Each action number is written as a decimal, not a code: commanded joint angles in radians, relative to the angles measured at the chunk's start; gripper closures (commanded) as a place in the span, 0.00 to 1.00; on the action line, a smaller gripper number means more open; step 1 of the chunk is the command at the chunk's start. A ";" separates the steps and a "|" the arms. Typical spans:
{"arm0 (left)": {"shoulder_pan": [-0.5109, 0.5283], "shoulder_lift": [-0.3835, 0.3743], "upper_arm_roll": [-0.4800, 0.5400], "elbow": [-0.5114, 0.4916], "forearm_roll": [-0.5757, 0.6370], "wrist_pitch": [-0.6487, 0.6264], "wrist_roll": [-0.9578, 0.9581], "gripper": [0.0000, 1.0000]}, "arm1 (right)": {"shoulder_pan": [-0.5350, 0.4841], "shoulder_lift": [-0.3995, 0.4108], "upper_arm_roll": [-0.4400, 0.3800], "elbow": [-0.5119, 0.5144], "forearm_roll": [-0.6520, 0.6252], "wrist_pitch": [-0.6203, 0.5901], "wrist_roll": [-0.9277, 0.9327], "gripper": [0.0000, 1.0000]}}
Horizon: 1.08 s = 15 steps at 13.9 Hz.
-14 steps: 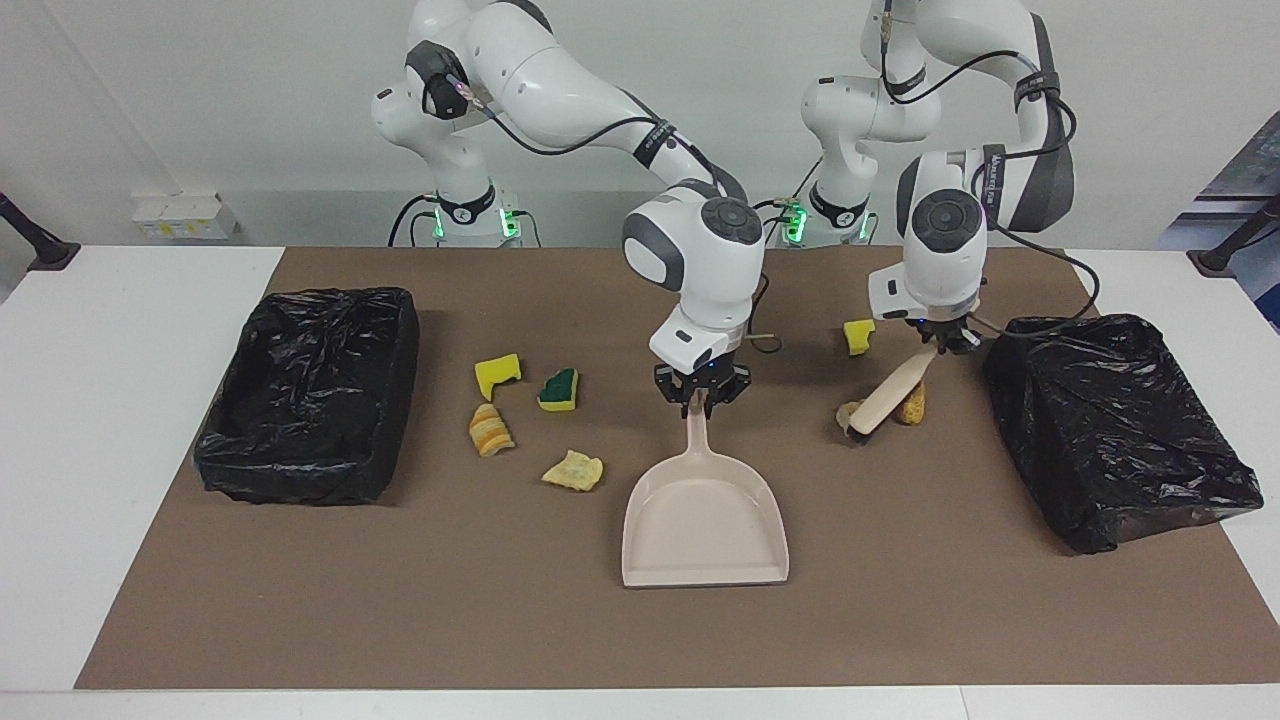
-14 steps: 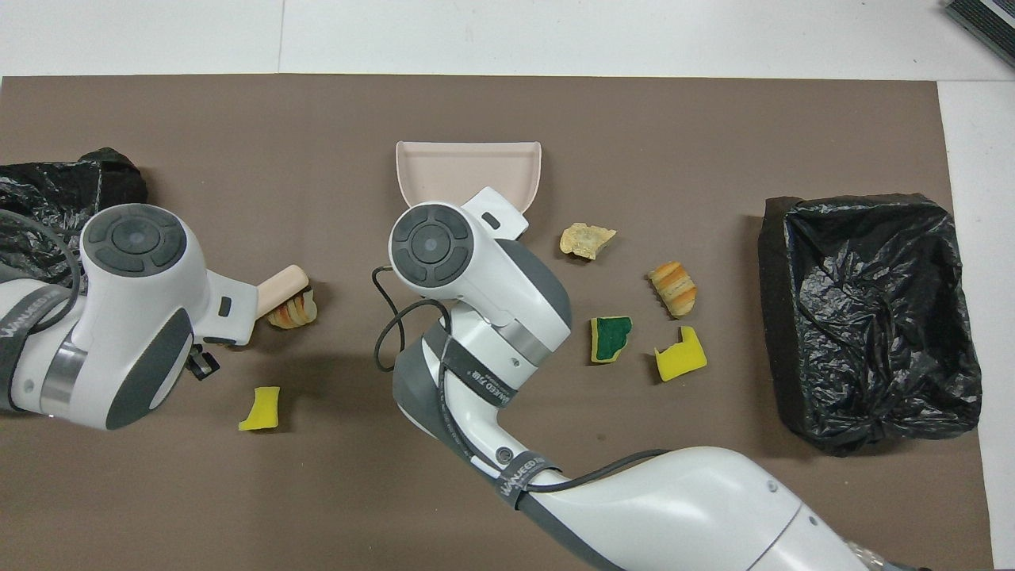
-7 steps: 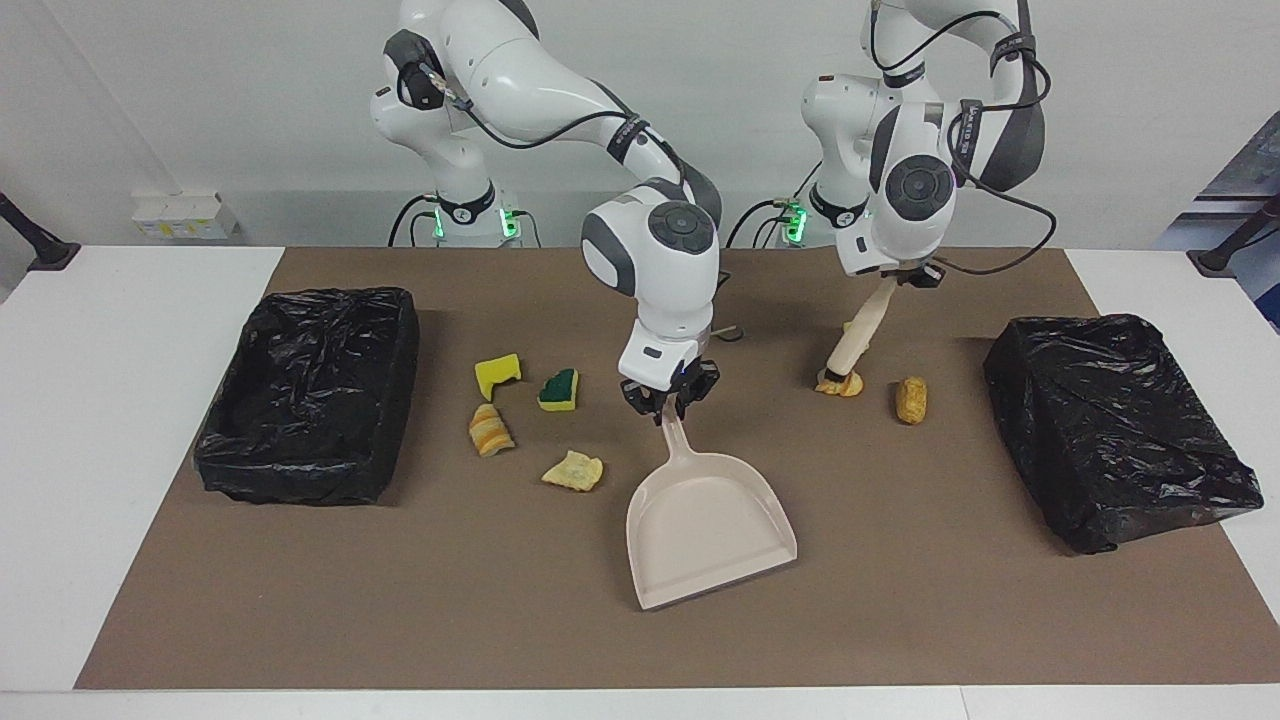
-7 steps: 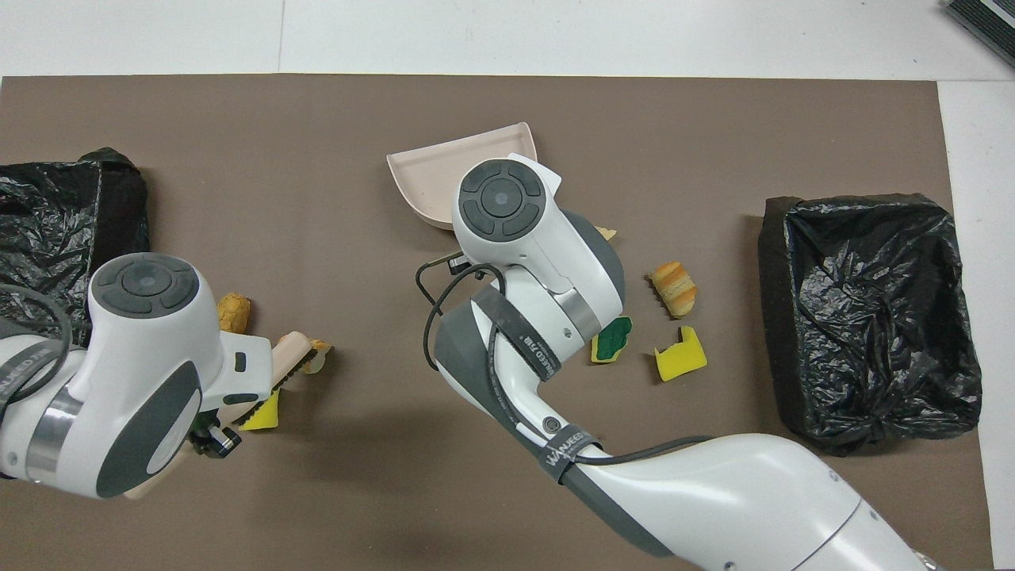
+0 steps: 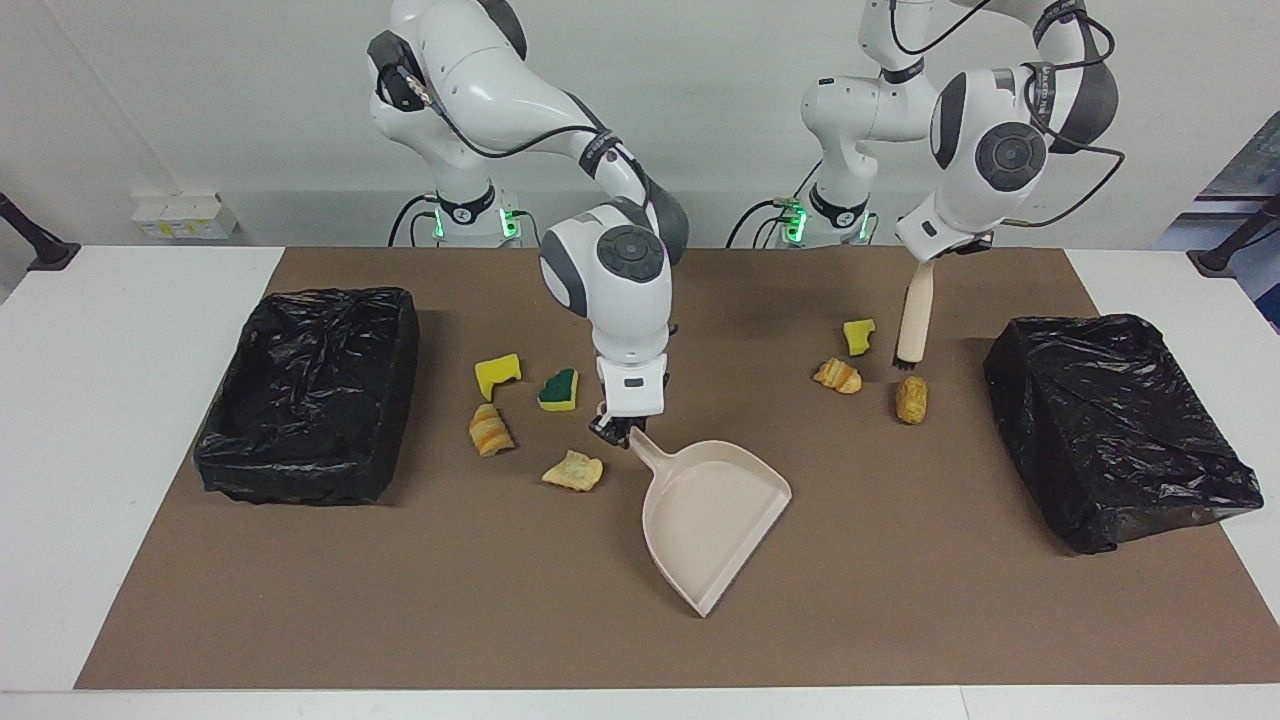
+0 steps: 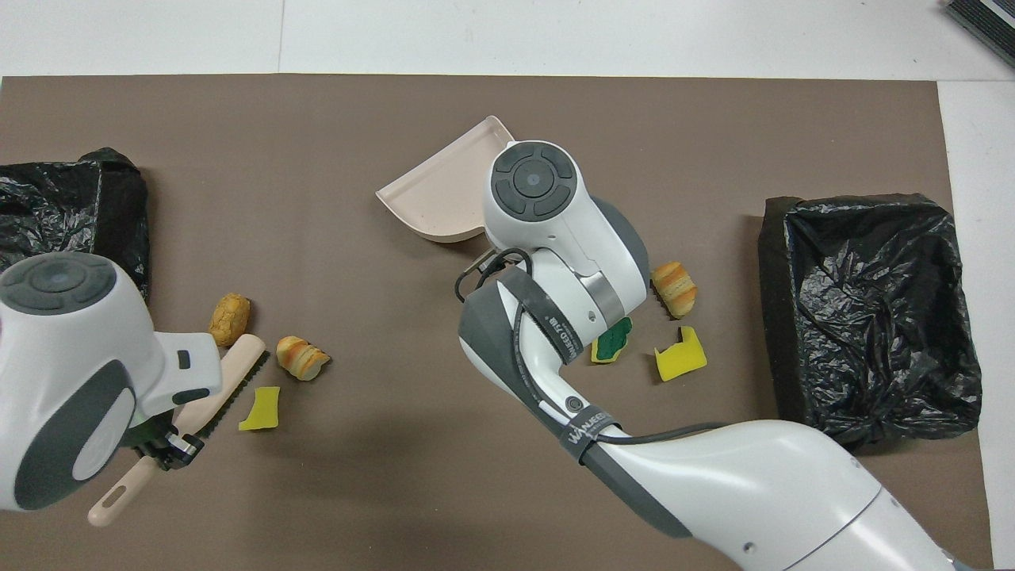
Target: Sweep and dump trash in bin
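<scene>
Over the last second the beige dustpan (image 5: 712, 520) had been swung round on the brown mat (image 5: 520, 620), so that its open mouth was turned toward the left arm's end of the table, where three scraps lay; the brush (image 5: 912, 322) had been lifted off those scraps and was held slantwise beside them. No trash had yet been gathered, so a fresh sweep seemed to be set up. The right gripper (image 5: 615, 430) was pinched on the dustpan's handle; the left gripper (image 5: 945, 252) was clamped on the brush. Four more scraps (image 5: 535, 420) were left nearer the right arm's bin (image 5: 310, 395).
</scene>
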 commanded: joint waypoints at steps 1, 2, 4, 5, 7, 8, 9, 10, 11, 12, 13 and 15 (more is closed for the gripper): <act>0.017 -0.057 -0.006 -0.067 -0.016 0.014 -0.158 1.00 | -0.031 -0.056 0.010 -0.047 0.009 -0.009 -0.233 1.00; 0.044 -0.068 -0.006 -0.084 -0.016 0.034 -0.205 1.00 | -0.042 -0.062 0.010 -0.056 0.002 -0.038 -0.272 1.00; 0.073 -0.103 -0.006 -0.143 -0.016 0.115 -0.273 1.00 | -0.047 -0.079 0.009 -0.073 -0.014 -0.061 -0.425 1.00; 0.089 -0.122 -0.006 -0.185 -0.016 0.177 -0.328 1.00 | -0.048 -0.101 0.007 -0.092 -0.027 -0.070 -0.485 1.00; 0.095 -0.132 -0.006 -0.245 -0.016 0.242 -0.435 1.00 | -0.021 -0.133 0.010 -0.109 -0.130 -0.158 -0.530 1.00; 0.093 -0.134 -0.008 -0.269 -0.016 0.255 -0.460 1.00 | 0.000 -0.154 0.012 -0.139 -0.157 -0.188 -0.530 1.00; 0.086 -0.134 -0.008 -0.298 -0.016 0.276 -0.510 1.00 | 0.010 -0.194 0.010 -0.203 -0.162 -0.178 -0.522 1.00; 0.072 -0.132 -0.009 -0.338 -0.016 0.314 -0.585 1.00 | 0.011 -0.234 0.010 -0.272 -0.163 -0.150 -0.518 1.00; 0.049 -0.134 -0.011 -0.375 -0.016 0.351 -0.641 1.00 | -0.002 -0.272 0.012 -0.350 -0.162 -0.098 -0.522 1.00; 0.026 -0.132 -0.009 -0.396 -0.018 0.367 -0.675 1.00 | -0.007 -0.329 0.013 -0.459 -0.151 -0.005 -0.521 1.00; 0.017 -0.129 -0.011 -0.397 -0.018 0.376 -0.695 1.00 | -0.002 -0.384 0.012 -0.559 -0.145 0.108 -0.510 1.00; -0.024 -0.119 -0.011 -0.395 -0.050 0.413 -0.721 1.00 | -0.012 -0.400 0.013 -0.612 -0.120 0.206 -0.504 1.00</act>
